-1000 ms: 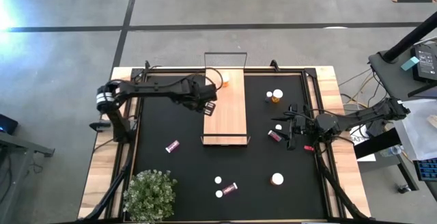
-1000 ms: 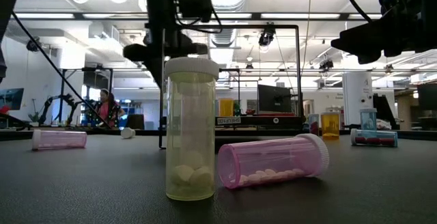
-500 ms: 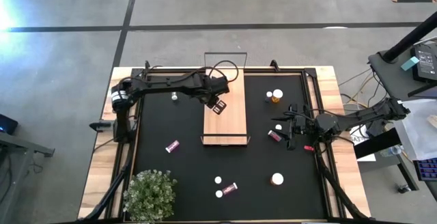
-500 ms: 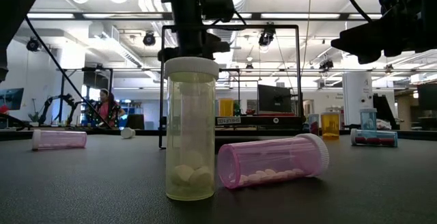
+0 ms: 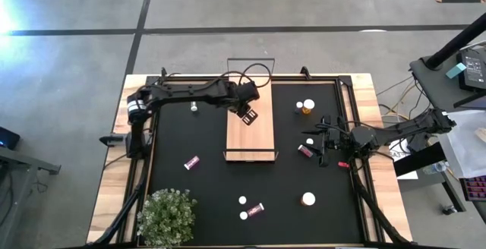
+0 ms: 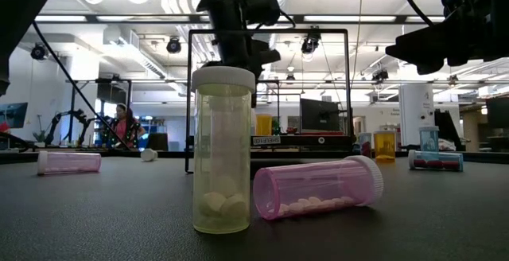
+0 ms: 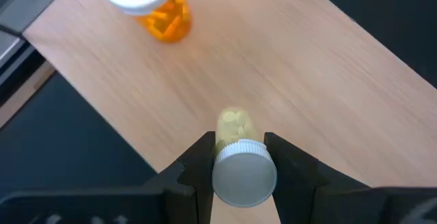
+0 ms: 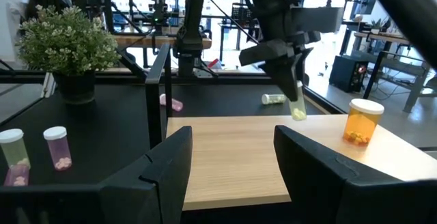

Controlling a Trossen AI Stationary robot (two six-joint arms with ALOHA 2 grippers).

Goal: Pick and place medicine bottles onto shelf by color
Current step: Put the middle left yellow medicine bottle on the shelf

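Note:
My left gripper (image 5: 249, 114) hangs over the far half of the light-wood shelf (image 5: 251, 139), shut on a pale whitish medicine bottle (image 7: 233, 124) with a white cap; the right wrist view shows that bottle (image 8: 298, 108) too. One amber bottle (image 7: 154, 7) stands upright on the shelf's board, beyond the held bottle. My right gripper (image 5: 322, 143) waits open at the table's right, level, nothing between its fingers (image 8: 175, 161). Other bottles stand or lie loose on the black mat. My left gripper pinches the pale bottle at its cap end (image 7: 240, 157) between its two fingers (image 7: 199, 164). The fingers come from above, slanting steeply down. The bottle hangs cap up and a little tilted below them, its bottom (image 8: 299, 116) clear of the board.
On the mat: an amber bottle (image 5: 307, 106), a pale bottle lying down (image 5: 194, 107), pink ones (image 5: 191, 162) (image 5: 257, 208) (image 5: 305, 150), a white-capped one (image 5: 308, 199). A potted plant (image 5: 167, 215) stands at the near left. Black wire frames (image 5: 250, 59) rise at the shelf's ends.
My left gripper has carried the pale bottle from the shelf's left edge toward the table's right, over the board, and has rolled its wrist on the way. It has stayed shut on the bottle. The pale bottle lying on the mat has come out from under the arm.

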